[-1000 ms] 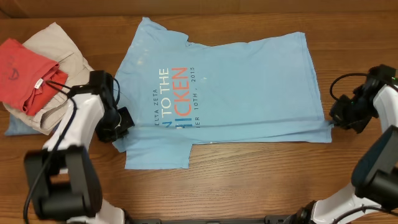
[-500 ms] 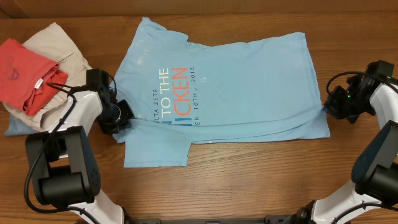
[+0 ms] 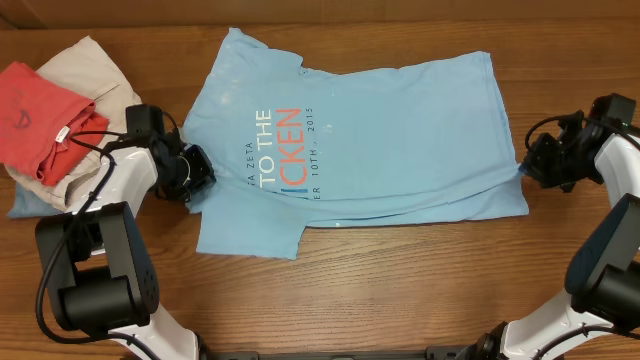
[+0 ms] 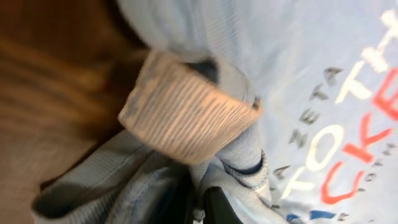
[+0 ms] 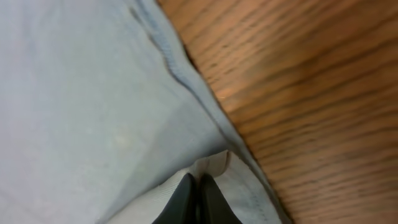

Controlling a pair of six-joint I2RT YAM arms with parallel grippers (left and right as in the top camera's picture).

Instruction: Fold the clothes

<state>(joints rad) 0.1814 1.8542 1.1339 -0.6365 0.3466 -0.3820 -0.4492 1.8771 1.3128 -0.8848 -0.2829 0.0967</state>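
Note:
The light sky-blue T-shirt (image 3: 380,130) lies spread on the wooden table, its lettering at the left, its near part folded over. My left gripper (image 3: 200,172) is shut on the shirt's left edge by the sleeve; in the left wrist view the fabric (image 4: 323,74) is bunched between the fingers (image 4: 200,202). My right gripper (image 3: 527,168) is shut on the shirt's right hem; in the right wrist view the fingers (image 5: 194,196) pinch a raised fold of the shirt (image 5: 93,93).
A pile of clothes sits at the far left: a red T-shirt (image 3: 35,110) on beige trousers (image 3: 95,70), with blue denim (image 3: 25,203) underneath. Bare wood table (image 3: 400,290) runs along the front edge.
Both grippers moved away from the front edge, carrying the shirt's near edge with them. The lower left sleeve shifted up and the fold line moved back.

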